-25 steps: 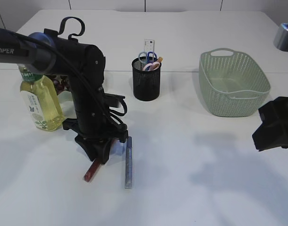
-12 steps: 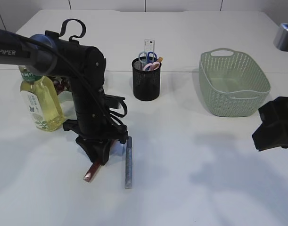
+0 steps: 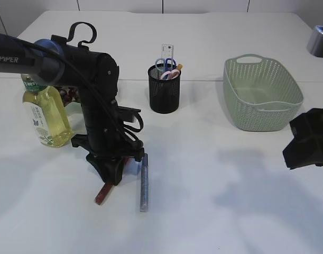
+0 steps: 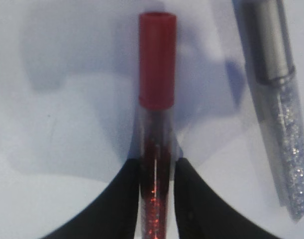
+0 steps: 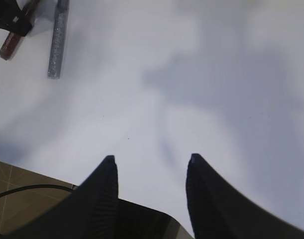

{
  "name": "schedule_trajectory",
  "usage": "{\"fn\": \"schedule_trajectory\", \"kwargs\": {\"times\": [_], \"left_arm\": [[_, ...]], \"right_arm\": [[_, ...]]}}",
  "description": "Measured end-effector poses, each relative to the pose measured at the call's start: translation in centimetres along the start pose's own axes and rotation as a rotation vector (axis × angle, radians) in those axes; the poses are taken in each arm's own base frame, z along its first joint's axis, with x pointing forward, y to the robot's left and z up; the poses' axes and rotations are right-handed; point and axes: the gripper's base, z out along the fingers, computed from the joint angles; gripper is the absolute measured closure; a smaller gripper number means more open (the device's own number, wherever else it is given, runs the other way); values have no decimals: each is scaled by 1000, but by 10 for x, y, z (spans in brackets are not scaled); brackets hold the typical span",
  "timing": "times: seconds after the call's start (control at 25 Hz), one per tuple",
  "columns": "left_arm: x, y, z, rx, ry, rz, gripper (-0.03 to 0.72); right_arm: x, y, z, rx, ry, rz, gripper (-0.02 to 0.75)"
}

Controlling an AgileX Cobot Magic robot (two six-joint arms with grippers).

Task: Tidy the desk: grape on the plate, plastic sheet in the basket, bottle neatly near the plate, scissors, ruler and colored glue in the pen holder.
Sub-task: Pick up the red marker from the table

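Grape (image 3: 67, 95) mostly hidden behind arm (image 3: 95, 95).

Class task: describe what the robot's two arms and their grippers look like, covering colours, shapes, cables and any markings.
Both arms are matte black. The left arm carries white "PIPER" lettering, looping black cables and a hooked bracket on top. The right gripper has two tapered black fingers with ribbed inner faces.

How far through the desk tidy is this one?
Done: scissors and ruler stand in the pen holder; bottle is upright by the grapes. In hand: left pincer closing around the red glue. Left: silver glue on the table; basket contents unclear.
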Motion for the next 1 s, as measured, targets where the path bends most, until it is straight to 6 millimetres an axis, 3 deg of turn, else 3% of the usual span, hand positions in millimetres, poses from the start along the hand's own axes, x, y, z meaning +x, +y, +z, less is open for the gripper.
{"fn": "schedule_trajectory", "kwargs": {"times": [0.28,0.76,1.0], "left_arm": [[-1,0,0,1,-9,0,586],[-2,1,-1,-8,-21,6,594],[3,-1,-24,-6,-81,17,596]], "right_arm": [[0,0,0,0,-1,0,374],[0,0,0,0,-1,0,374],[0,0,0,0,-1,0,374]]}}
